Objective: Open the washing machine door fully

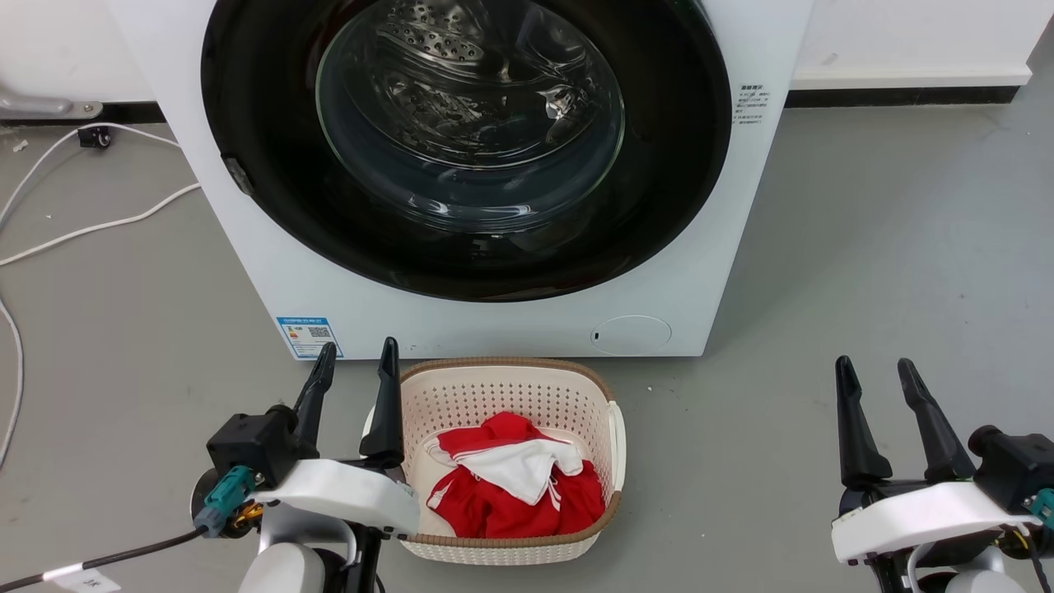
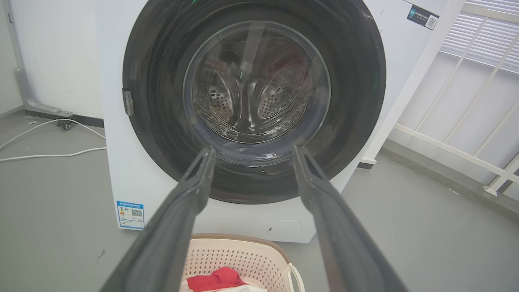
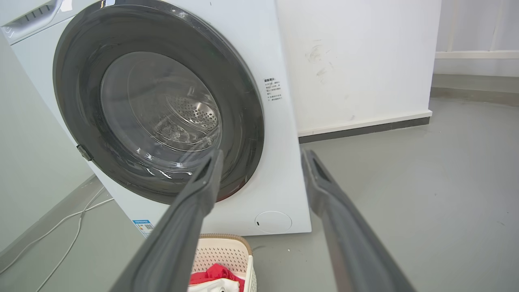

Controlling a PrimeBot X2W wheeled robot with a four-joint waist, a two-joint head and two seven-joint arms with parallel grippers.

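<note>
Glossy black washing machine door [image 1: 465, 140] sits shut, flush in the white washer [image 1: 510, 325] front, above and ahead of both grippers. A small grey tab [image 1: 239, 175] on the door's left rim is probably the catch, so the free edge is likely left and the hinge right. Left gripper [image 1: 358, 350]: fingers spread, empty, low beside the laundry basket [image 1: 502, 362], nearer the tab. Right gripper [image 1: 873, 366]: also parted, empty, well off right. Judgement: the left arm should reach up and forward.
</note>
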